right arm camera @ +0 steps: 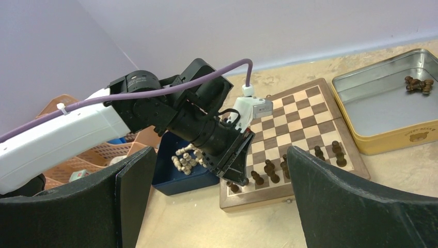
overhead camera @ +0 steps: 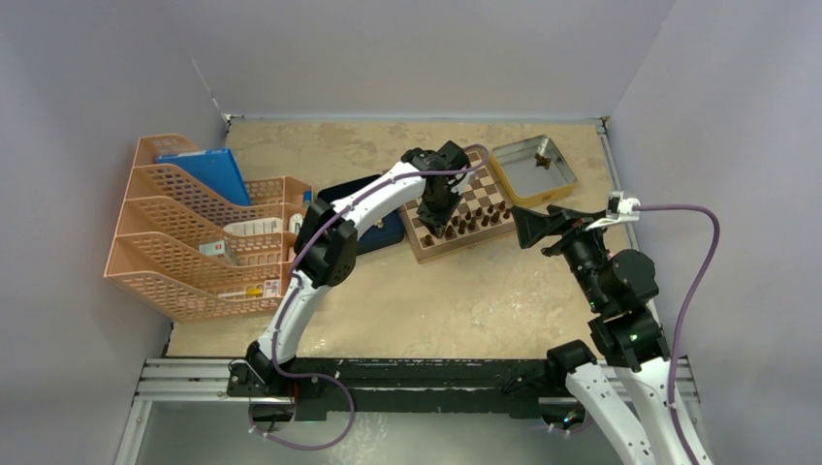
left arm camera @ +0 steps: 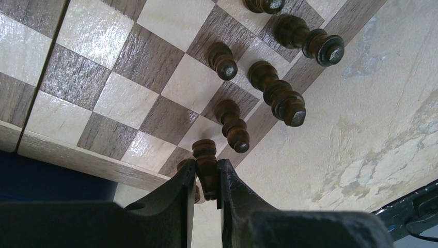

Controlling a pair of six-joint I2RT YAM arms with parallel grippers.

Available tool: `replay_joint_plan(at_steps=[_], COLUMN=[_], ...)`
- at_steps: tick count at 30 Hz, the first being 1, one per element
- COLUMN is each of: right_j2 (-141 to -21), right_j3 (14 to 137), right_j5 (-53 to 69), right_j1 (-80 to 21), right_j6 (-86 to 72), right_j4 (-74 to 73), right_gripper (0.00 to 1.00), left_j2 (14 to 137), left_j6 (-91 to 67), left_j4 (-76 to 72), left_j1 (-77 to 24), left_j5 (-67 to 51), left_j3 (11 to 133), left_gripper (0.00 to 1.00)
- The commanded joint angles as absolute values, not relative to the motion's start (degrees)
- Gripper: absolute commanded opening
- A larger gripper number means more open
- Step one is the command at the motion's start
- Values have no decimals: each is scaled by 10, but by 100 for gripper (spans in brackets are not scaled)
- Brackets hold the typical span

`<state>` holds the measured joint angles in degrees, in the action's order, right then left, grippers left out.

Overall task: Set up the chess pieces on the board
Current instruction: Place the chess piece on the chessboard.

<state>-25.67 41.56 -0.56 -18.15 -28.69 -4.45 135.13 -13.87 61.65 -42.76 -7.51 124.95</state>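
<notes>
The board (overhead camera: pixel 477 192) lies at the table's back middle, with several dark chess pieces (overhead camera: pixel 477 223) standing along its near rows. My left gripper (left arm camera: pixel 206 178) is shut on one dark piece (left arm camera: pixel 205 155), held over the board's (left arm camera: pixel 124 101) near left corner. A second piece (left arm camera: pixel 181 166) is partly hidden behind the left finger. Other dark pieces (left arm camera: pixel 232 125) stand close by. My right gripper (right arm camera: pixel 222 206) hangs open and empty in front of the board (right arm camera: pixel 304 116), to its right in the top view.
A yellow-rimmed metal tin (overhead camera: pixel 531 170) holding a few dark pieces (right arm camera: pixel 418 84) sits right of the board. A dark blue tray (right arm camera: pixel 178 181) with cream pieces (right arm camera: pixel 186 159) lies left of it. Orange file racks (overhead camera: pixel 194 237) fill the left side.
</notes>
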Motion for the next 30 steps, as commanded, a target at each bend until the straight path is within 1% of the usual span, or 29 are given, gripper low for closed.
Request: replay_joint_plan(at_steps=[1,14,30], right_j2=[-245,-244,-243], right_j3=[441,440,440], right_j5=[-13,-15,-14], right_j1=[-182,-181,-181], right_j6=[-275,-275,-275], right_j4=[-33,-31,-33], right_gripper=[99,99,99], left_j2=[1354,1355,1365], left_j6=[-132,-132,-131], left_j4=[621,621,620], left_j1=[-428,-430,-430], left_j5=[-84,-85,-89], left_j3=[1273,1274,1279], left_gripper=[16,21,22])
